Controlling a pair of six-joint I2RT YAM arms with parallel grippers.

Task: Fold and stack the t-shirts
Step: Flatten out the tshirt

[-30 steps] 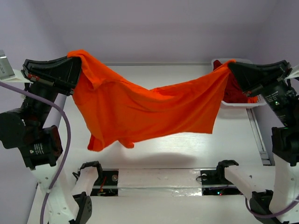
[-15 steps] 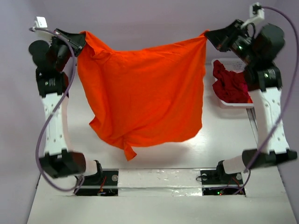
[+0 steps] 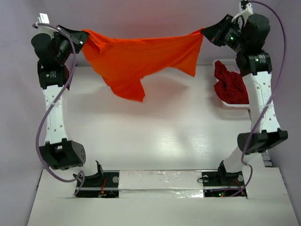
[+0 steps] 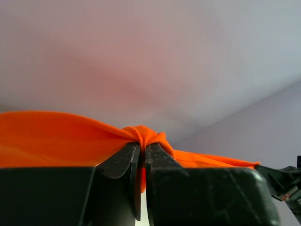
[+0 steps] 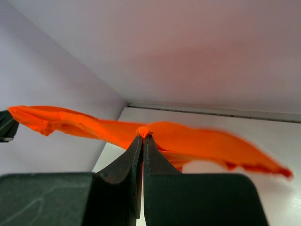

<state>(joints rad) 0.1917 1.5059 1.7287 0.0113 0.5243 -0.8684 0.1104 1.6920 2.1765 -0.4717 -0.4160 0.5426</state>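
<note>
A bright orange t-shirt [image 3: 141, 59] hangs stretched in the air across the far end of the table, its lower part flung up and back. My left gripper [image 3: 83, 35] is shut on its left corner; the cloth bunches over the tips [image 4: 142, 143]. At the other end my right gripper [image 3: 203, 33] is shut on the right corner, a small orange knob at its tips [image 5: 143, 134]. A dark crimson t-shirt [image 3: 230, 84] lies crumpled in the white basket [image 3: 235, 105] at the far right.
Both arms stand raised high at the table's far corners, the left arm [image 3: 52, 113] along the left edge and the right arm [image 3: 263, 108] beside the basket. The purple back wall [image 3: 150, 14] is close behind the shirt. The white tabletop [image 3: 150, 141] lies below.
Both grippers have swung down and away towards the back wall with the orange shirt. The shirt went from sagging, to hanging flat, to billowing up with its hem lifted off the table.
</note>
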